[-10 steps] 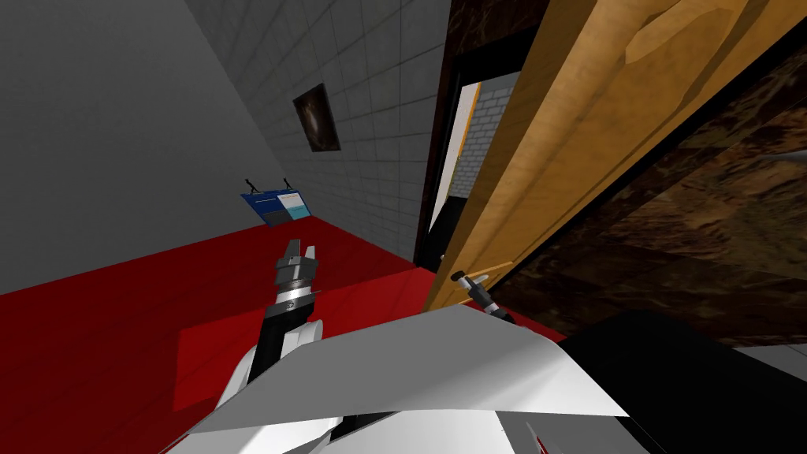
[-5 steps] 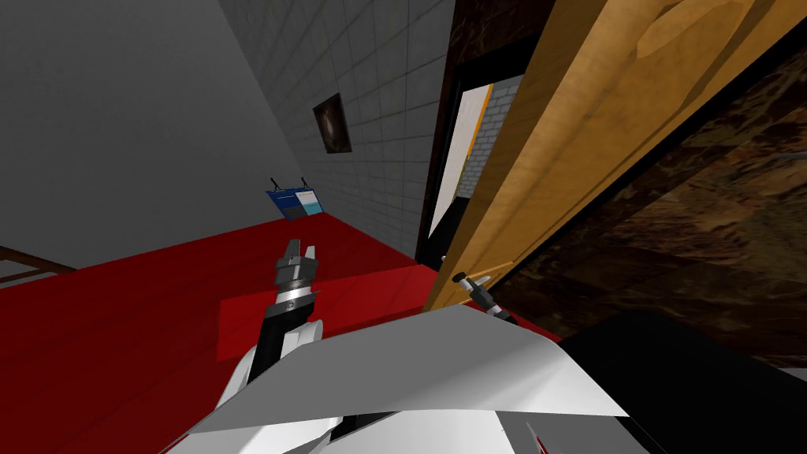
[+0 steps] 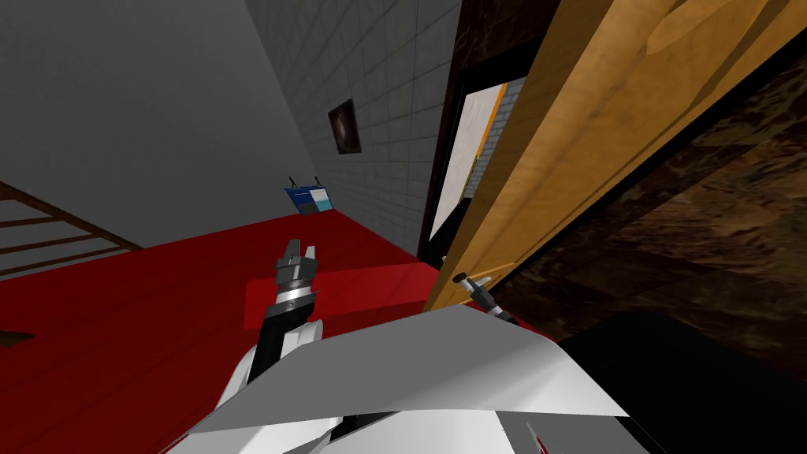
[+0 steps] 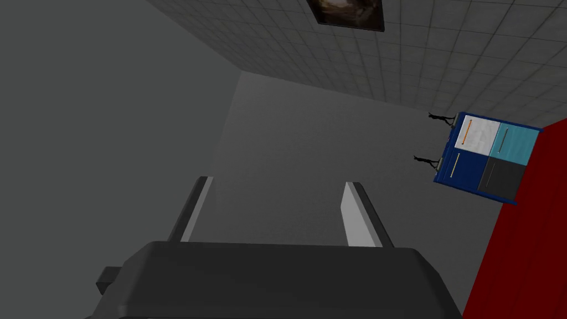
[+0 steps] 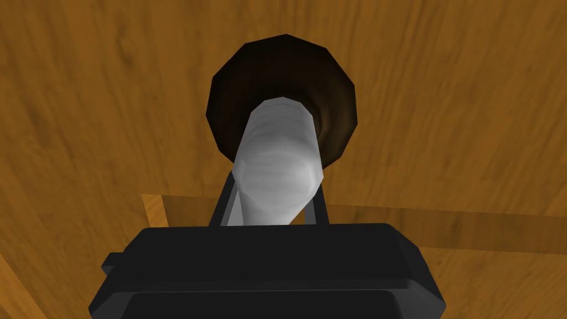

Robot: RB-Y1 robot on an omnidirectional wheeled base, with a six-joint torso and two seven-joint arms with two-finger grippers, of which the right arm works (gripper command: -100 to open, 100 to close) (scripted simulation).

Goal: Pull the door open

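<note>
Wood door (image 3: 552,158) w/ handle (image 5: 277,160), red flr (image 3: 118,331), grey tile wall (image 3: 386,181).

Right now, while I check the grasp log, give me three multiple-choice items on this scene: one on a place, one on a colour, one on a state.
1. Where is the right end effector?
A) on the handle of the door
B) on a drawer
C) on a window latch

2. What colour is the floor?
A) blue
B) red
C) green

3. How is the left end effector?
A) shut on a cup
B) shut on nothing
C) open, holding nothing

Answers:
1 A: its fingers press the sides of the light grey handle on the wooden door.
2 B: the head view shows a red floor.
3 C: its fingers stand wide apart with only a grey wall beyond them.
</note>
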